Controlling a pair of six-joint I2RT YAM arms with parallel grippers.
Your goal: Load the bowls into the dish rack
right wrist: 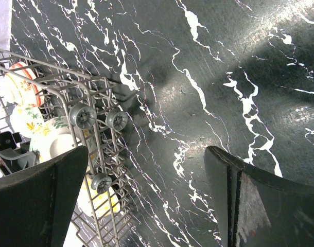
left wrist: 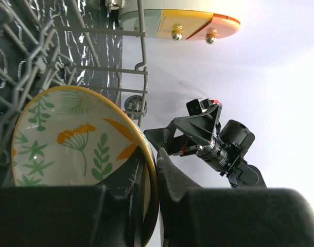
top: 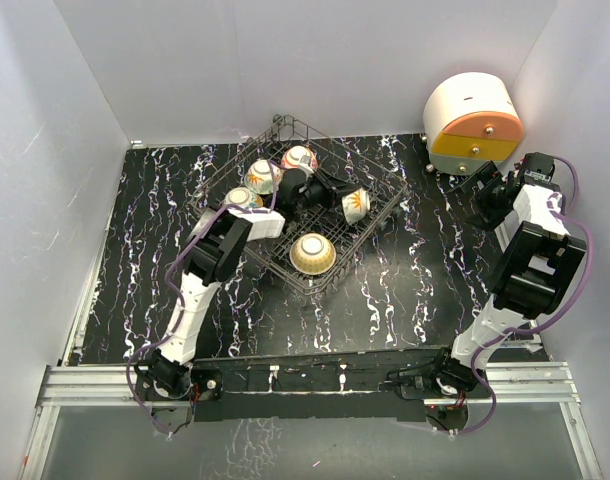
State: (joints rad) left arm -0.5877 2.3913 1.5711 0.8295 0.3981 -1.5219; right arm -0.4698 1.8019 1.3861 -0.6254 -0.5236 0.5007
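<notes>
1. the left end effector (left wrist: 149, 157) is pressing its two fingers together on the rim of the orange-green bowl (left wrist: 69, 139), one finger inside and one outside the wall.
2. that bowl is sitting on edge inside the right part of the dish rack (top: 282, 122), among the wires; whether it is already resting on the tines i cannot tell.
3. four more are lying inside the rack: a near-corner bowl (top: 312, 253), a left-edge bowl (top: 243, 198), a middle-left bowl (top: 263, 176) and a far bowl (top: 299, 158).
4. the right end effector (right wrist: 146, 154) is hanging with its fingers spread wide over the bare tabletop (right wrist: 239, 62), just beside the rack and gripping nothing.
5. the bowl is looking like glazed ceramic: stiff, fairly light, slick and likely to chip against wire, so i am judging that it wants a gentle set-down and a slow release.
6. the rim is seeming the only practical place to take hold, since a thin wall fits between the fingers while the round body is offering nothing to pinch.
7. no brand, label or readable writing is showing on the bowls, the rack or the drawer unit (top: 472, 122).
</notes>
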